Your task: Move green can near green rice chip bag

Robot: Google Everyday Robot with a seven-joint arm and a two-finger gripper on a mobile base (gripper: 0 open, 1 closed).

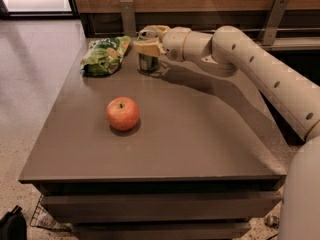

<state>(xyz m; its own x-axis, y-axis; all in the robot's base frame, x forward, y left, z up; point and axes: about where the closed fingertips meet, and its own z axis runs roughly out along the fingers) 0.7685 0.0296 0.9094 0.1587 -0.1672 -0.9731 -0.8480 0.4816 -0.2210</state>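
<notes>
The green can (148, 62) stands upright at the far side of the table, its base at or just above the tabletop. It is just right of the green rice chip bag (104, 55), with a small gap between them. My gripper (148, 40) reaches in from the right and is shut on the can's upper part, one finger across its front and one behind its silver top. The bag lies flat near the far left corner.
A red apple (122, 113) sits on the brown table (200, 139), left of centre and nearer to me than the can. My arm (260, 74) stretches over the table's right side. A wooden wall with metal brackets (127, 15) runs behind the table.
</notes>
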